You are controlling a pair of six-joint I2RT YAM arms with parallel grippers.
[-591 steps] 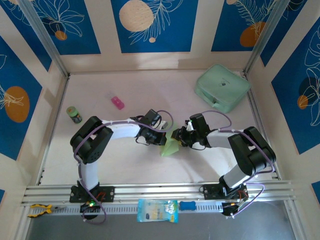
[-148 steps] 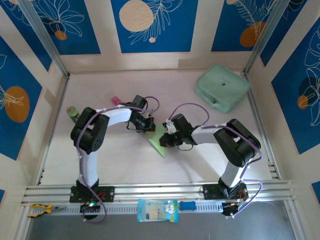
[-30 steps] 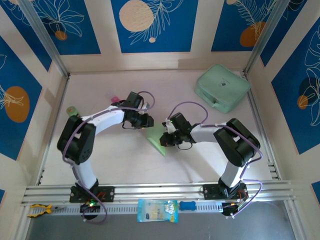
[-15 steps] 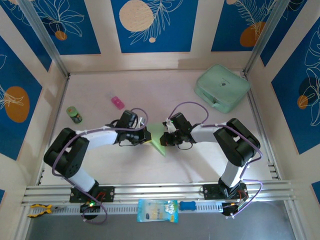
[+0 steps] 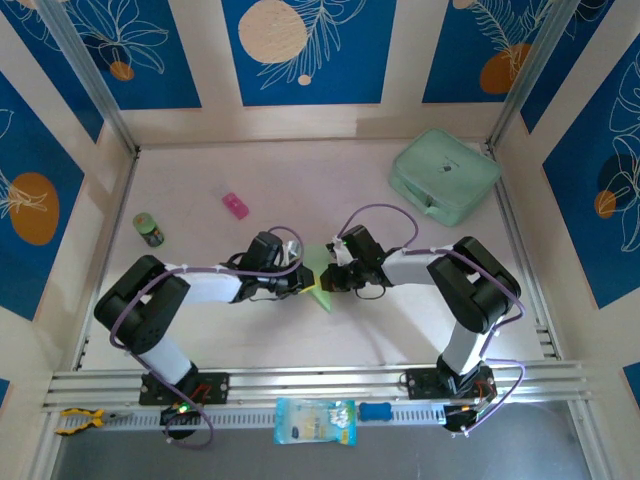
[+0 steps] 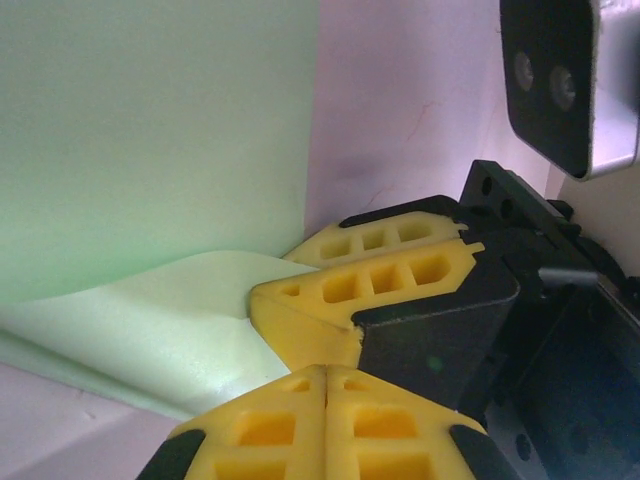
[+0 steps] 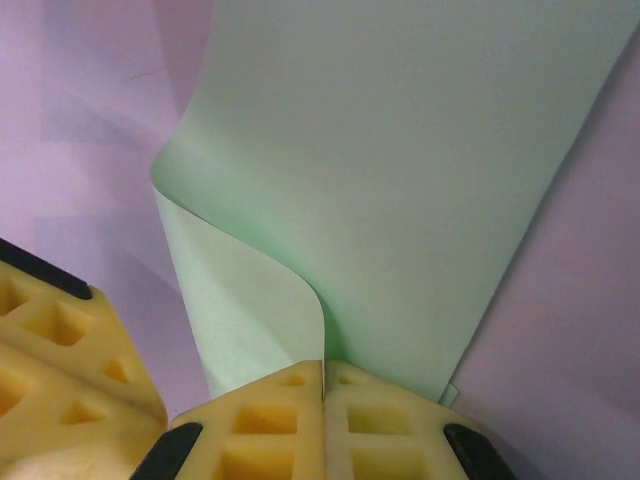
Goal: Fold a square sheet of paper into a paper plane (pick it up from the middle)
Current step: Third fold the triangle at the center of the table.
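The left arm's fingers (image 5: 303, 283) and the right arm's fingers (image 5: 326, 282) meet tip to tip low over the tabletop (image 5: 250, 340), with the pale-green sheet of paper (image 5: 318, 266) directly between them. The sheet lies mostly flat, and one edge is lifted into a soft curl.

In the right wrist view, the right fingers (image 7: 322, 375) are pressed together, and the curled edge of the sheet (image 7: 400, 150) runs down into the seam between them. They are pinching that raised flap. The rest of the sheet spreads away ahead of the fingertips on the tabletop. A yellow finger of the left arm (image 7: 60, 340) sits just to the side of the curl.

In the left wrist view, the left fingers (image 6: 325, 378) are closed pad against pad. The sheet (image 6: 150, 150) lies ahead and to one side of them, and its lifted flap reaches across to the right fingers (image 6: 275, 285), which clamp its tip. I cannot tell whether the left fingers have any paper between them.

Well beyond the right fingers, a mint-green zip case (image 5: 445, 175) rests in the far corner. Far out past the left fingers stand a small green can (image 5: 148, 229) and a pink item (image 5: 235, 205).
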